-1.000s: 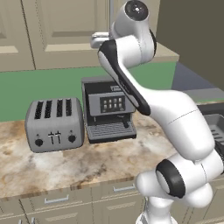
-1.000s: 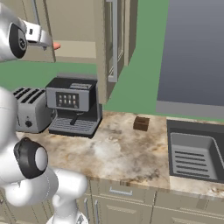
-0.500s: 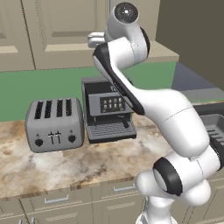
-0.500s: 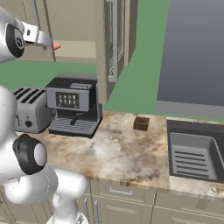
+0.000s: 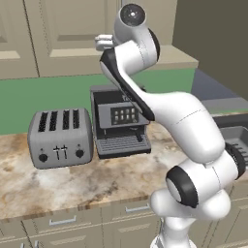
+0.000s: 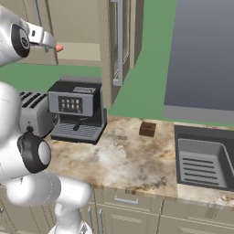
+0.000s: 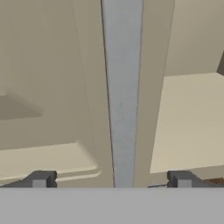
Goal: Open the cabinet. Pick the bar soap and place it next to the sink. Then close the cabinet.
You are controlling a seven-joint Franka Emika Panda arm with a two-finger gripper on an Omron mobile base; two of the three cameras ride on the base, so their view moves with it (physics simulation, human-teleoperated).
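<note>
On the surface (image 5: pixel 72 184), the grey four-slot toaster (image 5: pixel 60 138) stands toward the left end near the back edge, and the dark coffee machine (image 5: pixel 120 121) stands just beside it to the right, also against the back. Above them hangs the cabinet (image 5: pixel 68 34), its beige doors closed on the left; in the right base view one door (image 6: pixel 119 43) stands open, edge-on, with its long silver bar handle (image 6: pixel 118 41) vertical. The arm is raised to cabinet height. In the hand view the jaws (image 7: pixel 111 179) stand wide apart and empty, one fingertip (image 7: pixel 40 179) on each side of a vertical silver handle (image 7: pixel 122 96) that runs between them, not touching. The bar soap cannot be made out. A small dark brown block (image 6: pixel 147 129) lies near the back edge, right of the coffee machine. The sink (image 6: pixel 205 160) is set into the right end of the surface.
</note>
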